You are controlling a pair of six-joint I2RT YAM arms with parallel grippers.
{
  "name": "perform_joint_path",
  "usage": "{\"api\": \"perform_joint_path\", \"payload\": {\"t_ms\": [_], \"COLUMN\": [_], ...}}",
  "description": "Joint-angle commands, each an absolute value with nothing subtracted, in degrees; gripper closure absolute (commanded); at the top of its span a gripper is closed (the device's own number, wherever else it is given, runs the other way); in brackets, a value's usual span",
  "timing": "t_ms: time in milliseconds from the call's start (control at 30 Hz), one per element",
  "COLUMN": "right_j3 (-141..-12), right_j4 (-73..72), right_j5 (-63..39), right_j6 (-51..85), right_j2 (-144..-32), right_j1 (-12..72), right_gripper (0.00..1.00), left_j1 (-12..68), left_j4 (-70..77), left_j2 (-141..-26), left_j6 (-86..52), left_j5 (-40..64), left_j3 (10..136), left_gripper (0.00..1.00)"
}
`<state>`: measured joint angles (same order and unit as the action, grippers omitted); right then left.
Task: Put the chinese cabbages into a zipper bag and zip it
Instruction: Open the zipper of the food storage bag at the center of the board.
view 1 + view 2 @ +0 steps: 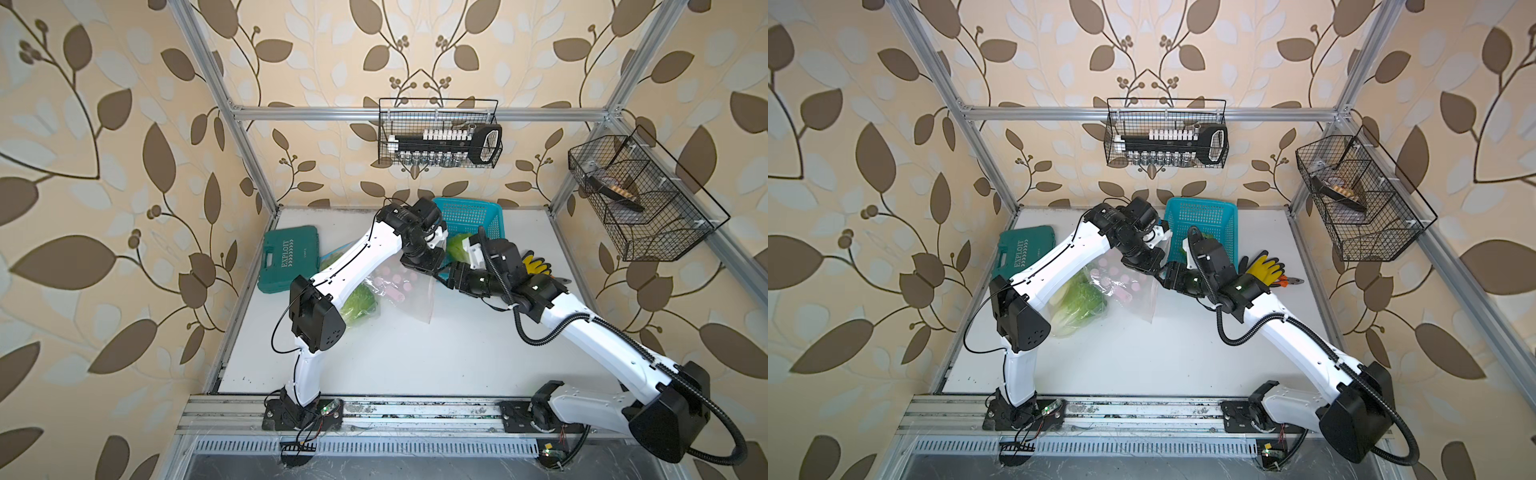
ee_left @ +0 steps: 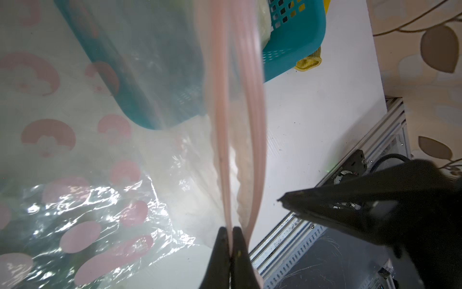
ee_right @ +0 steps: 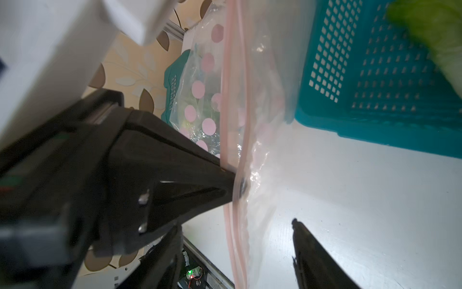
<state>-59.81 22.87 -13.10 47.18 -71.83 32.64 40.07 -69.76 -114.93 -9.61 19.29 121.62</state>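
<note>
On zipper bag [image 2: 100, 175] rim: left pincer [image 2: 230, 229] clamped, right pincer [image 3: 235, 229] straddling, spread.

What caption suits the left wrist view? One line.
The left pincer clamps the pink seal of the zipper bag, teal basket beyond.

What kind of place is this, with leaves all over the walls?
Probably a robot practice booth, not a real home: two robot arms sit on a rail beside a white table, bare metal framing edges the leaf wallpaper, and wire baskets hang from it.
</note>
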Motion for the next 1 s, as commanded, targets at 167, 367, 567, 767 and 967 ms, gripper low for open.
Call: {"api": "perform_joint_path", "payload": {"t_ms": [167,367,567,767,967], "right_j3": [-60.13,-60.19,-61.44,-66.84,-73.7], "right_j4": [26.46,31.33,34.31,31.57,39.16], "right_j5": [-0.5,4.25,8.54,-8.34,-11.1], "right_j6": [45.96,39.12,33.5,27.49,23.52], "right_j2": [-75.25,-77.1,-80.58,-80.49,-77.91], "right_j1": [31.65,30.29,28.72,28.4,23.19], "right_gripper": [0.45,0.46,0.46,0.39,0.32], "left_j1": [39.08,36.66,34.95,34.93,34.9], "left_j4": [-69.61,-70.88,-75.06,-69.48,-70.08], "left_j2": [-113.54,-111.77,-109.27,-113.36,-120.88], "left_j6": [-10.11,-9.87,-8.96,-10.96,-10.74], "left_j5": [19.29,19.04,16.83,21.43,22.66], "left_j3": [120.76,121.2,123.54,119.06,124.01], "left_gripper": [1.0,1.0,1.0,1.0,1.0]}}
